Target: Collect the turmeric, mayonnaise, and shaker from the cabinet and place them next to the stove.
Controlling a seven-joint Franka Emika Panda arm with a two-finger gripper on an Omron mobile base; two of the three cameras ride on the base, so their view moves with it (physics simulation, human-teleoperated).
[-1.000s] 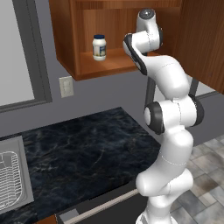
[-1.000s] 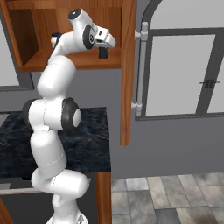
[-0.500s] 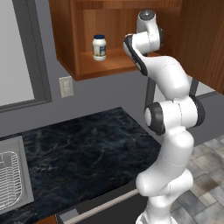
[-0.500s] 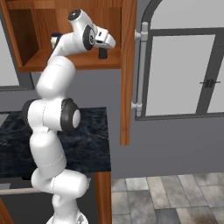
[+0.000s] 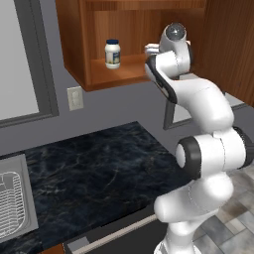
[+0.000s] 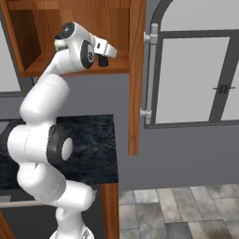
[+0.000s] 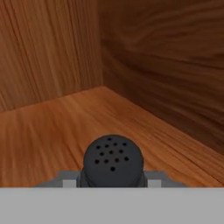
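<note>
While lifting out: the shaker (image 7: pixel 113 161) could tip or catch on the cabinet (image 5: pixel 119 74) shelf.
Gripper (image 6: pixel 103 59): clenched on the shaker, deep inside the cabinet.
Mayonnaise (image 5: pixel 112 53): on the shelf, risks a knock from the elbow.

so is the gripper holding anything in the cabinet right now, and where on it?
Yes: the gripper is shut on the shaker, gripping it just below its dark perforated top. The body is hidden.
</note>
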